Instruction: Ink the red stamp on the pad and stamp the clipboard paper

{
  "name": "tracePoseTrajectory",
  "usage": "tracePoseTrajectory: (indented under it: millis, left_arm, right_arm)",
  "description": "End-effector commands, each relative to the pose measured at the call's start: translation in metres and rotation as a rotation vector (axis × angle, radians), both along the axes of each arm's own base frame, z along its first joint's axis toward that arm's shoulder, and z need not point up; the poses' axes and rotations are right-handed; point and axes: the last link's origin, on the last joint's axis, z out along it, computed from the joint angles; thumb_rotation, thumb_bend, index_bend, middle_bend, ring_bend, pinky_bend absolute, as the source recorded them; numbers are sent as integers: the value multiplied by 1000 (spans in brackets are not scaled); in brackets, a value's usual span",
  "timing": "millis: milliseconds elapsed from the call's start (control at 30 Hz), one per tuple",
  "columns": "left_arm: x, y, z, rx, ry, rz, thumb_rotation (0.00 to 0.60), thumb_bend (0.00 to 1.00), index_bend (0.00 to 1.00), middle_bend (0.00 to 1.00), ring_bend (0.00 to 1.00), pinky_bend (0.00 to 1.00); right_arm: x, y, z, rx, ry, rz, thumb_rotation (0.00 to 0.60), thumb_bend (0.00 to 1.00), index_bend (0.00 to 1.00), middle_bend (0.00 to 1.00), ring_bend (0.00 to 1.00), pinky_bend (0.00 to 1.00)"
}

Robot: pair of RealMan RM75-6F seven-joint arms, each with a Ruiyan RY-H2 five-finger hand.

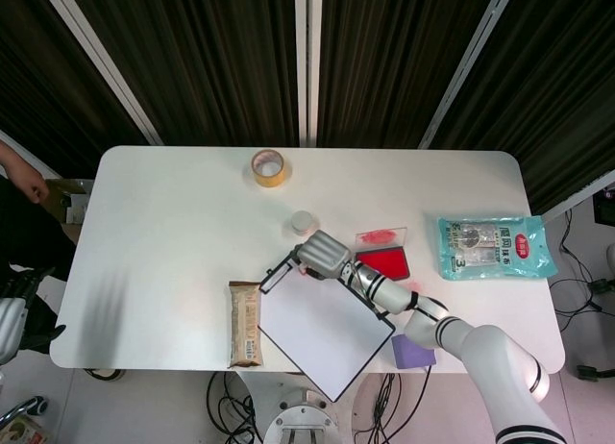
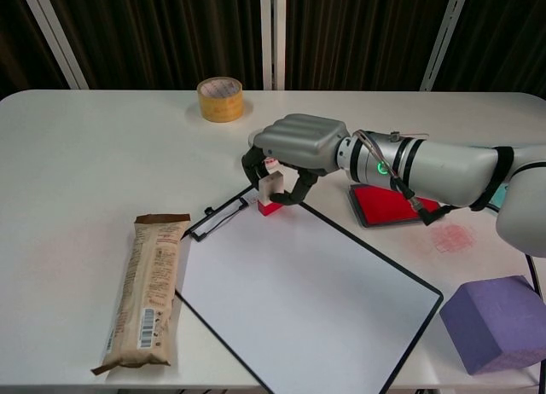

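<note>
Fingers of our right hand [image 2: 294, 147] curl around the red stamp [image 2: 270, 198], whose pale handle stands upright between them while its red base rests at the upper edge of the clipboard [image 2: 303, 296], just at 3 o'clock of the black clip [image 2: 217, 217]. In the head view the same hand [image 1: 323, 254] covers the stamp almost wholly, so we cannot tell from there whether the base sits on the paper or just off it. Our left hand [image 1: 8, 321] shows only at the far 9 o'clock edge of the head view, beside the counter [image 1: 173, 223]; we cannot tell how its fingers lie.

At 3 o'clock of the held stamp lies the red ink pad [image 2: 391, 202], near but apart from the hand, and a faint red smear [image 2: 452, 237] marks the counter beside it. A purple block [image 2: 496, 322] sits toward 5 o'clock. A snack bar in brown wrapper [image 2: 147, 287] lies at 9 o'clock of the clipboard, just beside it. A roll of yellow tape [image 2: 220, 98] stands toward 12 o'clock, well apart. A green packet [image 1: 496, 247] lies at the counter's 3 o'clock side.
</note>
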Motion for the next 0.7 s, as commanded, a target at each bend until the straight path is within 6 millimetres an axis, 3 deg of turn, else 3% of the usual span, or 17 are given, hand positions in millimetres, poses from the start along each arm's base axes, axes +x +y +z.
tracePoseTrajectory:
  millis: [33, 700]
  left_arm:
    - [0, 0, 0, 1, 0, 0, 600, 0, 144, 163, 133, 247]
    - [0, 0, 1, 3, -1, -3, 600, 0, 144, 164, 133, 247]
  right_arm:
    - [-1, 1, -1, -2, 3, 1, 600, 437, 1000, 928, 927, 1000]
    - [-7, 5, -9, -6, 40, -1, 600, 437, 1000, 931, 927, 1000]
